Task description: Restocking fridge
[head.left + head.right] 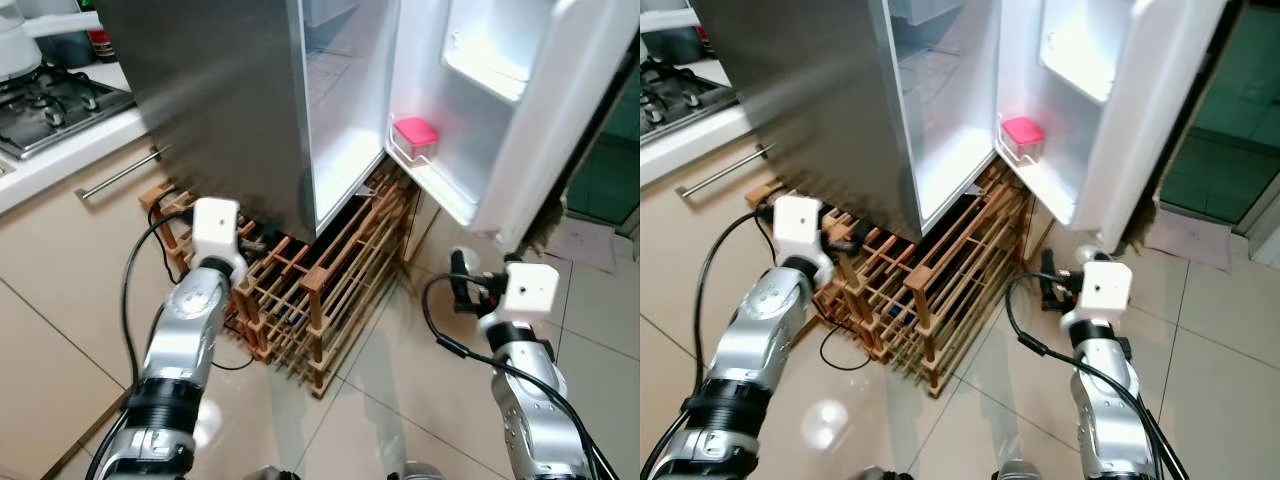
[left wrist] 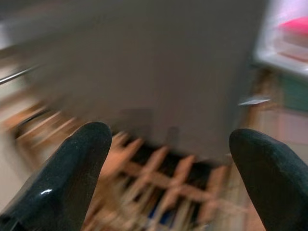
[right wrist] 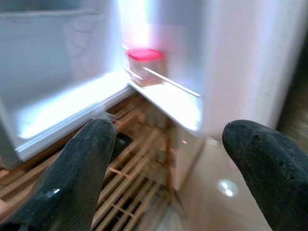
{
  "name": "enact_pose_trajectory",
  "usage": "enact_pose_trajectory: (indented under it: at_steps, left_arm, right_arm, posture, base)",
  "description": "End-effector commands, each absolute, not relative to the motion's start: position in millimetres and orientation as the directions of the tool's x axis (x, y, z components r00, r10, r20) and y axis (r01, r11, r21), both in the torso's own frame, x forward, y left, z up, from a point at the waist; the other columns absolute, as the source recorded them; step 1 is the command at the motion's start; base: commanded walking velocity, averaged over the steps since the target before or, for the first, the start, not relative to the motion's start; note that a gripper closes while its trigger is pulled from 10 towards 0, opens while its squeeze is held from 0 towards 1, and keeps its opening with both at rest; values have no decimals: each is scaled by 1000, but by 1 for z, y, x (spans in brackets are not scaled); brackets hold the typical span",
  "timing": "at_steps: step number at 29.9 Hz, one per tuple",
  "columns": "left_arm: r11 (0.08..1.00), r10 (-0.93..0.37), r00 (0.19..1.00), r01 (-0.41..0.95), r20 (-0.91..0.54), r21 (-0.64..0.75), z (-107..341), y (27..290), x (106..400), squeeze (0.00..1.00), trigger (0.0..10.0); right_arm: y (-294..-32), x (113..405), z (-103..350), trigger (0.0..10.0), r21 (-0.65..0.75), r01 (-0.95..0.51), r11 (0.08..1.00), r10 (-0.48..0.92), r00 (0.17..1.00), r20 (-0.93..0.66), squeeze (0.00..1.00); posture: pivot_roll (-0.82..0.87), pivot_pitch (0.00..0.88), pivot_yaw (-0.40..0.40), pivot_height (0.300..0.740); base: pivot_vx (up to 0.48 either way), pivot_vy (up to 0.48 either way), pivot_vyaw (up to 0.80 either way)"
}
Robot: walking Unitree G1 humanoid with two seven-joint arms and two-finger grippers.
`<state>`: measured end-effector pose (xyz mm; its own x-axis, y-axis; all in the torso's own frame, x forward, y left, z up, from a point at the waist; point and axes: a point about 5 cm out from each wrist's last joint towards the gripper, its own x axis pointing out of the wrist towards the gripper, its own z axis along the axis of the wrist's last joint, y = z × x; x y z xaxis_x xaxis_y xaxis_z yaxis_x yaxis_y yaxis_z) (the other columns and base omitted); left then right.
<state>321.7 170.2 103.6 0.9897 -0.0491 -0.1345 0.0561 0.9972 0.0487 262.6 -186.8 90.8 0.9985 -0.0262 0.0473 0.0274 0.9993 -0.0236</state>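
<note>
The steel fridge stands with its white door swung open to the right. A container with a pink lid sits on the lowest door shelf, and it shows blurred in the right wrist view as the pink-lidded container. My left gripper is open and empty, low before the fridge's steel side above the wooden rack. My right gripper is open and empty, pointing at the fridge's open bottom and door shelf. The fridge's lower inside looks bare.
A wooden lattice rack lies on the tiled floor under and before the fridge. A counter with a gas hob and a drawer handle is on the left. A dark doorway is at right.
</note>
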Motion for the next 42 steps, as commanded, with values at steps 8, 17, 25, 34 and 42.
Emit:
enact_pose_trajectory:
  at_steps: [8,17,25,34,42]
  left_arm:
    - [997,-19,996,25,-92,66,108,162,318,0,10000]
    - [998,-18,997,21,-69,53,115,152,320,0,10000]
    - [998,-18,997,23,-78,60,117,147,323,0,10000]
    - [998,32,996,-28,-79,51,118,153,327,0,10000]
    - [998,33,996,-29,-84,47,118,152,329,0,10000]
  right_arm:
    - [-173,273,91,10000,-30,-40,999,41,998,41,0]
    - [-172,276,91,10000,-35,-47,998,49,998,45,0]
    - [-170,275,89,10000,-41,-48,998,49,998,36,0]
    - [-165,279,89,10000,-55,-132,990,133,991,15,0]
    - [-192,288,87,10000,-58,-76,995,74,997,-32,0]
  posture:
    - [-113,0,52,737]
    - [-120,0,57,740]
    - [-129,0,64,740]
    - [-138,0,74,740]
    - [-142,0,78,740]
  base:
    - [0,-98,497]
    - [0,-477,466]
    - [0,-469,234]
    - [30,-85,0]
    - [0,0,0]
